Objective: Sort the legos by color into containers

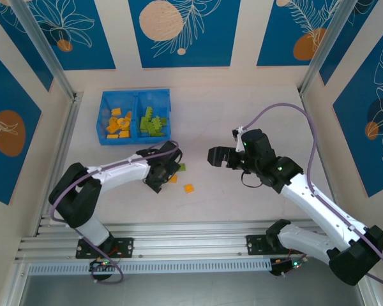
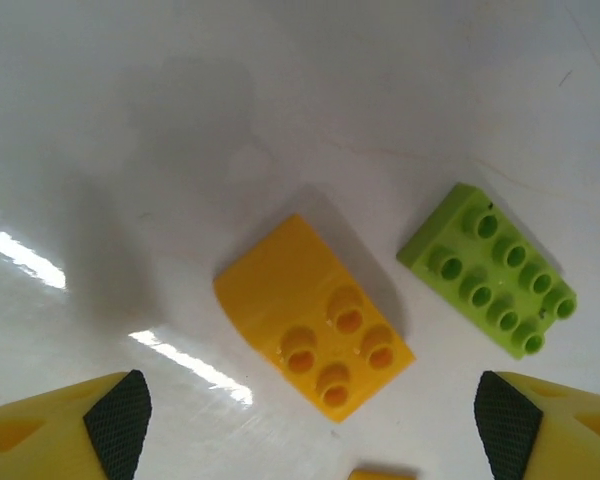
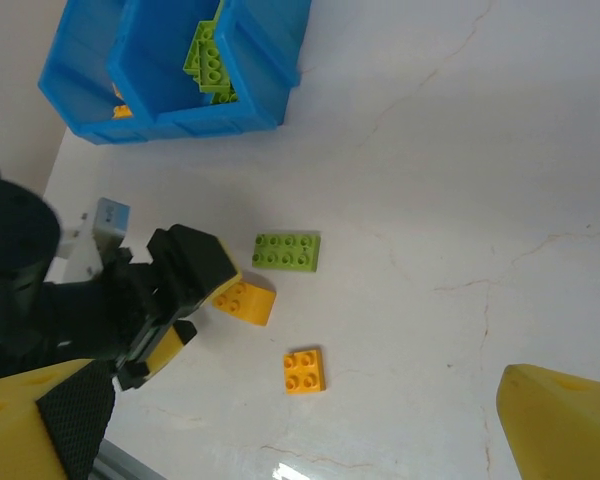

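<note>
Under the left gripper [image 2: 310, 425]: an orange-yellow sloped brick [image 2: 315, 320] lies on the table [image 2: 180, 120], just ahead of the fingers [image 2: 115, 420], which stand apart and do not touch it.
Green brick [image 2: 488, 270]: just beside the orange-yellow one.
Right gripper [image 1: 218, 157]: fingers wide apart, holding nothing, well apart from both bricks.
Blue bin [image 1: 134, 92]: orange-yellow pieces [image 1: 118, 122] in the left compartment, green pieces [image 1: 152, 121] in the right.
</note>
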